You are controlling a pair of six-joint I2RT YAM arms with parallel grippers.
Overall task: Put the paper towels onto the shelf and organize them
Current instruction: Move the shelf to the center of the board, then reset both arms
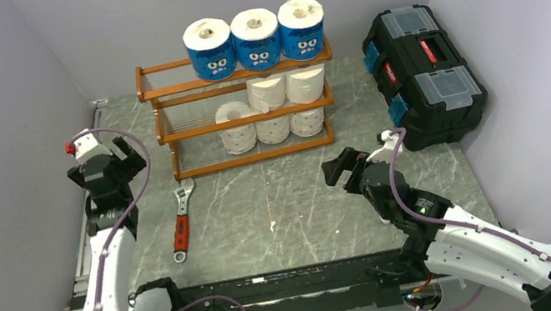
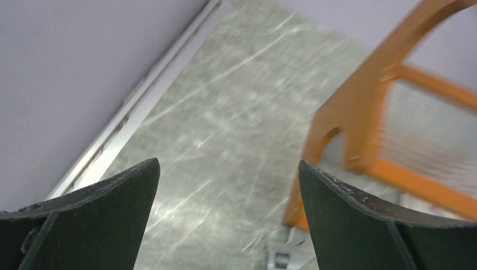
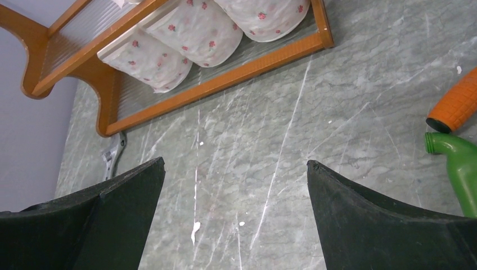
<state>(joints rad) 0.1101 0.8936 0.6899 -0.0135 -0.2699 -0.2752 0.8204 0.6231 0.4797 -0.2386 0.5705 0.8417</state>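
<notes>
The orange-brown shelf (image 1: 167, 131) stands at the back middle of the table. Three blue-wrapped paper towels (image 1: 256, 38) stand in a row on its top tier. White rolls (image 1: 286, 88) sit on the middle tier, with none at the left (image 1: 231, 113). Three more white rolls (image 1: 273, 129) fill the bottom tier; they also show in the right wrist view (image 3: 199, 28). My left gripper (image 1: 130, 152) is open and empty, left of the shelf's end (image 2: 360, 112). My right gripper (image 1: 346, 165) is open and empty over bare table in front of the shelf (image 3: 225, 79).
A red-handled wrench (image 1: 180, 222) lies on the table in front of the shelf's left end. A black toolbox (image 1: 423, 71) stands at the back right. In the right wrist view an orange handle (image 3: 458, 104) and a green object (image 3: 455, 163) lie at the right edge.
</notes>
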